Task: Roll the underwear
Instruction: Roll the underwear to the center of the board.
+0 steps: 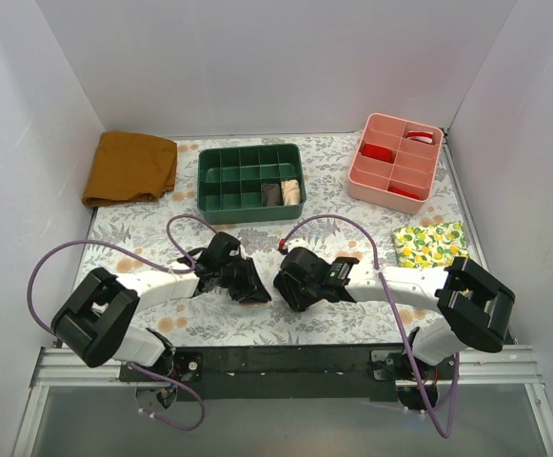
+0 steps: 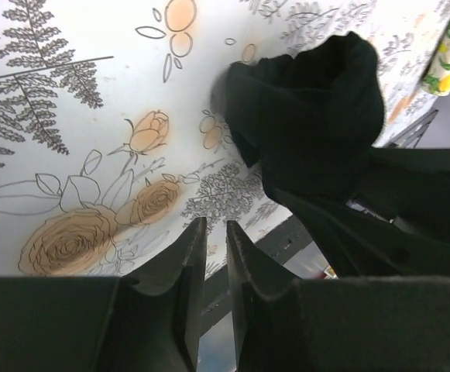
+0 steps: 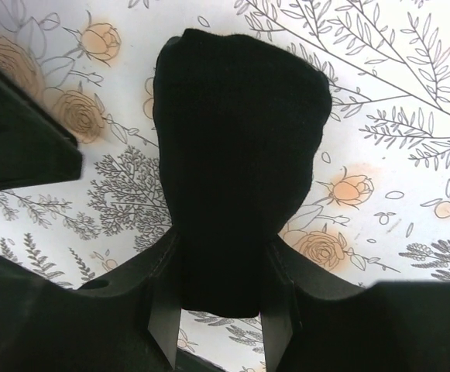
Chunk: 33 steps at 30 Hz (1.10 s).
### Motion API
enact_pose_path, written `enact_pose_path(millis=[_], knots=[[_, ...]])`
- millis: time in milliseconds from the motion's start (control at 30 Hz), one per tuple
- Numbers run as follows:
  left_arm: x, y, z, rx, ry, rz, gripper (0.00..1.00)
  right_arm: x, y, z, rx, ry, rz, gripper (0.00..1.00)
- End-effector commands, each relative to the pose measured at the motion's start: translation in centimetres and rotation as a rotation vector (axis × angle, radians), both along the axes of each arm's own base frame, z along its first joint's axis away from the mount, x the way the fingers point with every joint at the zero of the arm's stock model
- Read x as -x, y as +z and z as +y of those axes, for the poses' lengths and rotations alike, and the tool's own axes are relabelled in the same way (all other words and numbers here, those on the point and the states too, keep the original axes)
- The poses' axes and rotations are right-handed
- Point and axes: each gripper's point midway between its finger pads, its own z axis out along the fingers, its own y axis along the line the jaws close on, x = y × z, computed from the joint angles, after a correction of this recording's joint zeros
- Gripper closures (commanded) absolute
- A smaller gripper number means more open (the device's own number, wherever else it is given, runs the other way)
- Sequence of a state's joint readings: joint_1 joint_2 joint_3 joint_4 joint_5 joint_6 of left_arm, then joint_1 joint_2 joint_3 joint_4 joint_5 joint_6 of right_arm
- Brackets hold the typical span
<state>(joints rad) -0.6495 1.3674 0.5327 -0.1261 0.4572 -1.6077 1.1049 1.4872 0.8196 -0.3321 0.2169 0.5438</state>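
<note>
The underwear (image 3: 232, 147) is a bunched black bundle with no label showing. It sits on the floral table cover, with its near end between the jaws of my right gripper (image 3: 223, 236), which is shut on it. In the left wrist view the underwear (image 2: 317, 101) lies up and to the right of my left gripper (image 2: 215, 223). That gripper's jaws stand almost together with nothing between them. In the top view my left gripper (image 1: 250, 284) and right gripper (image 1: 286, 278) face each other near the table's front middle. There the black bundle is hard to tell from the black grippers.
A green divided tray (image 1: 247, 149) with a few rolled items stands at the back middle. A pink divided tray (image 1: 366, 129) stands at the back right. A mustard-brown folded cloth (image 1: 128, 167) lies at the back left. A lemon-print cloth (image 1: 430, 243) lies at the right. White walls enclose the table.
</note>
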Motion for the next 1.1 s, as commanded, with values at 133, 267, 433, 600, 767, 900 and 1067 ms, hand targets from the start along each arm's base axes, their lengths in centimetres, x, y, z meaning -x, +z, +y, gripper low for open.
enact_pose_path(millis=[133,267,433,600,767,900,1067], knots=[[-1.5,-1.0,-2.0,-0.021,0.017,-0.015,0.87,0.6,1.0,1.6,-0.129,-0.004,0.031,0.99],[-1.7,-1.2,-2.3,-0.013,0.026,-0.022,0.87,0.9,0.7,1.7,-0.141,0.004,0.054,0.99],[-1.9,-1.2,-2.4,-0.012,0.030,-0.030,0.86,1.3,1.3,2.5,-0.230,0.005,0.098,0.99],[-2.3,-0.9,-2.2,-0.018,0.049,-0.054,0.86,1.8,1.5,3.3,-0.309,0.001,0.153,0.99],[-3.1,0.1,-1.5,-0.028,0.090,-0.121,0.86,2.2,1.2,3.3,-0.350,-0.050,0.224,0.99],[-3.9,1.3,0.4,-0.101,0.158,-0.194,0.77,1.8,0.0,2.3,-0.274,-0.069,0.222,0.99],[-4.4,3.5,1.0,-0.097,0.159,-0.282,0.36,1.8,-0.5,1.8,-0.240,-0.037,0.213,0.99]])
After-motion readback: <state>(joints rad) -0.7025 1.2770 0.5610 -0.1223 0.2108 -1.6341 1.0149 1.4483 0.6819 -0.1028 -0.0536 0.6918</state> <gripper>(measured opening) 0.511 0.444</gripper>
